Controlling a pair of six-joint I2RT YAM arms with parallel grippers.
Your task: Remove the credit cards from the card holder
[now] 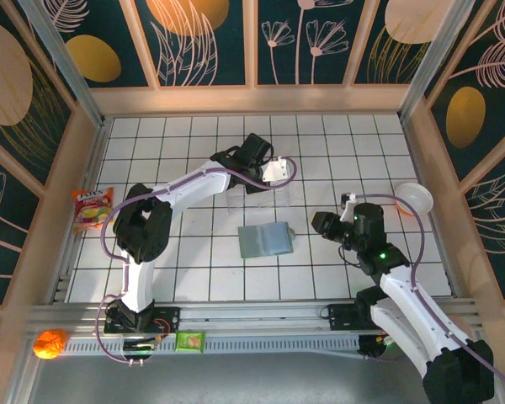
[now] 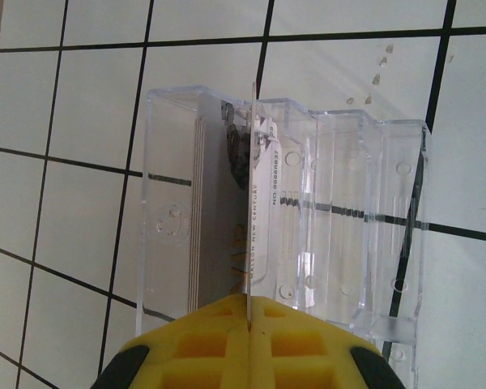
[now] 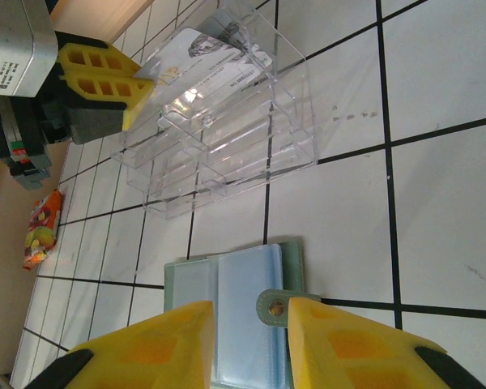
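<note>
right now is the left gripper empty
No, the left gripper is shut on a credit card that reaches into the clear rack.

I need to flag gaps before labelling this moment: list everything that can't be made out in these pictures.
- Left wrist view: the card is edge-on in the left gripper, so its face is unreadable.
- Right wrist view: the wallet runs off the bottom edge under the right gripper; whether cards are inside cannot be told.
- Top view: the clear stand is faint against the tiles; its slots are too small to count.
</note>
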